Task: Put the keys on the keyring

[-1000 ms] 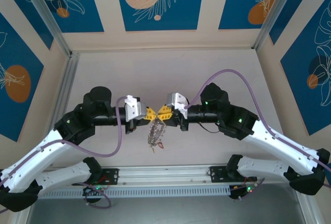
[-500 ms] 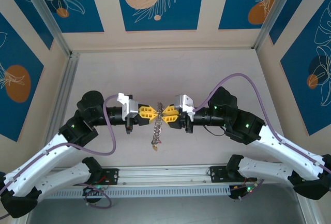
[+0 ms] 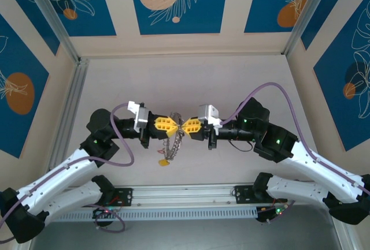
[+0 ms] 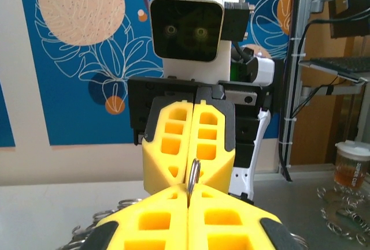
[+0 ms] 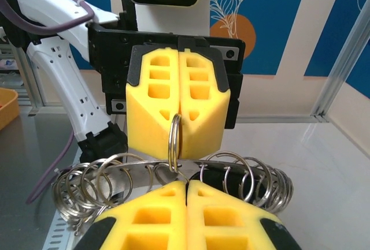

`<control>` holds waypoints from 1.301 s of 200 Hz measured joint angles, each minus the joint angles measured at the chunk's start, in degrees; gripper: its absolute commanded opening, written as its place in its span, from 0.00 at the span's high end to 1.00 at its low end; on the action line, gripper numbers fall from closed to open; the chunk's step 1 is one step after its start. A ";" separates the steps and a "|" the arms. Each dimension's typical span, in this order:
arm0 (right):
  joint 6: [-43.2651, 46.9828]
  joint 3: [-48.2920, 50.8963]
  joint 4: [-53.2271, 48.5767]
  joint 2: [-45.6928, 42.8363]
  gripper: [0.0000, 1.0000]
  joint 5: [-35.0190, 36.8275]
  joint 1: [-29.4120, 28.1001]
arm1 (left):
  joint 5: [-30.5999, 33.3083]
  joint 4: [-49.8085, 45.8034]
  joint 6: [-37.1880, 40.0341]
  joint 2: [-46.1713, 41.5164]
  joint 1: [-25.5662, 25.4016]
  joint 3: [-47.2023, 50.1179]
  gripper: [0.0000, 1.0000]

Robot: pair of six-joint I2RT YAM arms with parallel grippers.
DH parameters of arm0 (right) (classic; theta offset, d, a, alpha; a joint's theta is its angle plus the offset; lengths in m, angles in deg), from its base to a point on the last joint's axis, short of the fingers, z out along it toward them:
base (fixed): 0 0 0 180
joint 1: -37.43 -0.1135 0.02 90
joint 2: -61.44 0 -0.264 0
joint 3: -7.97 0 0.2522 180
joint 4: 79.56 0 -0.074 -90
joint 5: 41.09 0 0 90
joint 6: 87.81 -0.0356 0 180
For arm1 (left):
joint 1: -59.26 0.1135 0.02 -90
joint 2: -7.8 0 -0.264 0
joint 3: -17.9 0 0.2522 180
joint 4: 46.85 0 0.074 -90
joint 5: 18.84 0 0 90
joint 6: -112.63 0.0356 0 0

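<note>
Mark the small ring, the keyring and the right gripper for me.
small ring [image 5: 170, 141], right wrist view, left edge of its loop.
keyring [image 3: 171, 144], top external view, middle of the hanging part.
right gripper [image 5: 186, 184], right wrist view, between its shut fingertips.

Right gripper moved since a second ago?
Yes. In the top view the right gripper has shifted slightly right, toward the right-hand frame post.

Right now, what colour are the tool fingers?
Yellow fingers, clearest in the right wrist view.
</note>
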 measured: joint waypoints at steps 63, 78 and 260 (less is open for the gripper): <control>-0.20 1.03 1.73 0.83 0.95 -3.39 -0.37 | 0.59 6.99 -3.65 1.31 0.44 0.00 1.00; -0.20 1.36 1.55 1.55 0.95 -4.22 -0.59 | 1.11 7.85 -3.89 1.31 0.50 0.00 1.00; -1.68 2.58 4.59 -4.61 0.58 1.22 -0.81 | -3.87 1.97 -4.04 2.08 1.66 -1.77 1.00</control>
